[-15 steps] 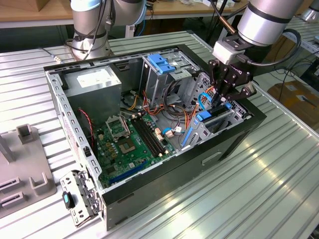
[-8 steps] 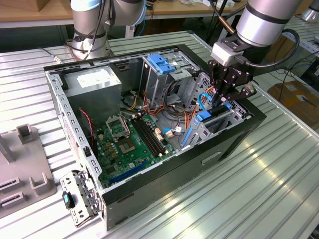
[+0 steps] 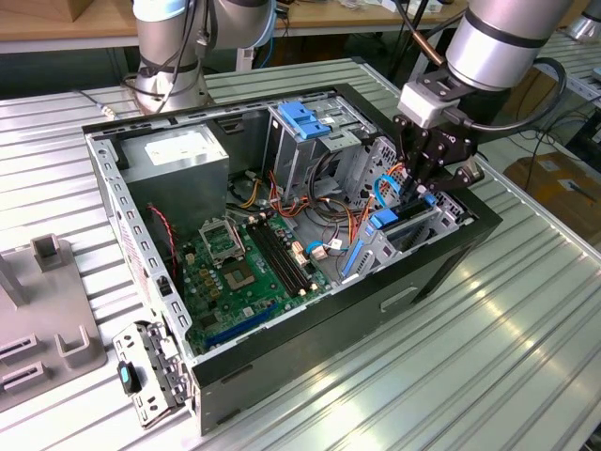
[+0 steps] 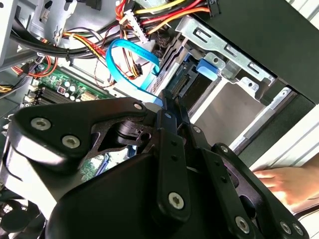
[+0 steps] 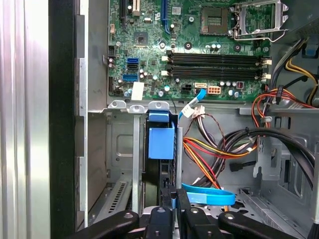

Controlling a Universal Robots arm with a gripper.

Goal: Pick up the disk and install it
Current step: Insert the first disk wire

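While pinched by the gripper [image 5: 173, 196], the disk [image 5: 161, 142] is held edgewise.
Long axis directed ahead, into the drive bay [image 5: 122, 144].

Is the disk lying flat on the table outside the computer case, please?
No, in the first wrist view the disk sits in the metal drive bay inside the computer case.

Ribbed metal table [image 3: 488, 357]: open computer case [image 3: 300, 352], grey fixture [image 3: 38, 319].

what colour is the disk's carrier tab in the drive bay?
Bright blue tab on the disk; it shows best in the first wrist view.
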